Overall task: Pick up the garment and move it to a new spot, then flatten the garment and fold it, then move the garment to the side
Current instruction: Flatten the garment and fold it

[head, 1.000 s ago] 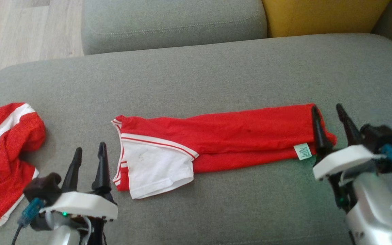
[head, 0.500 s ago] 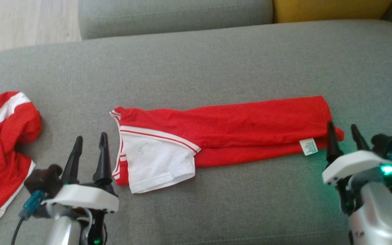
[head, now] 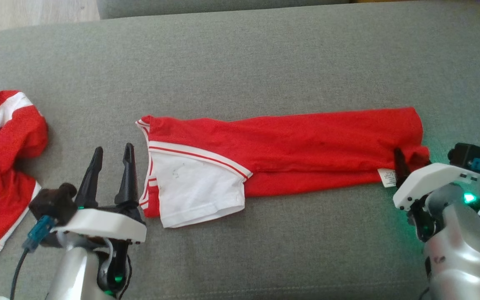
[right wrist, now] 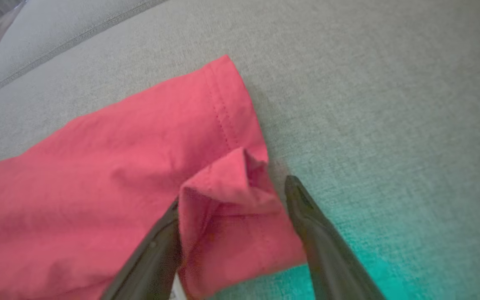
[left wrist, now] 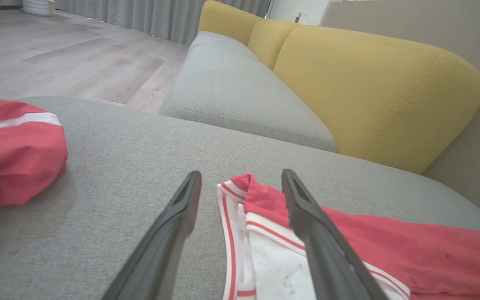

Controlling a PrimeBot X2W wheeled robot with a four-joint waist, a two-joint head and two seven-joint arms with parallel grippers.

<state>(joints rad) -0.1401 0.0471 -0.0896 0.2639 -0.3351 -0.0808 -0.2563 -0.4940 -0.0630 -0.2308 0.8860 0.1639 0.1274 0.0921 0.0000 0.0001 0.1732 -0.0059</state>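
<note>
While the red garment [head: 290, 150] lies as a long folded strip across the middle of the grey seat cushion [head: 265, 62], both claws are seen released; the left gripper [head: 113, 148] is held with its 2 fingers spread just beside the collar end, near the white sleeve [head: 198, 191]; the right gripper [right wrist: 233, 193] is set with its 2 fingers apart on either side of a puckered hem corner [right wrist: 231, 175], nothing being clamped; whether the fingertips press the cushion cannot be told; lengthwise folding is judged done, a crosswise fold pending, the right end to be gripped first; risks noted: (1) at the right end only the raised top layer may be caught, since the corner is bunched while the layers beneath lie flat, and the strip would then open on lifting; (2) at the left end the loose sleeve could be pinched alone, so that the fold is pulled apart; (3) an uneven lift of the 2 ends would skew the strip; (4) another red-and-white garment [head: 2, 158] lies crumpled at the cushion's left edge and could be snagged by the left arm
</note>
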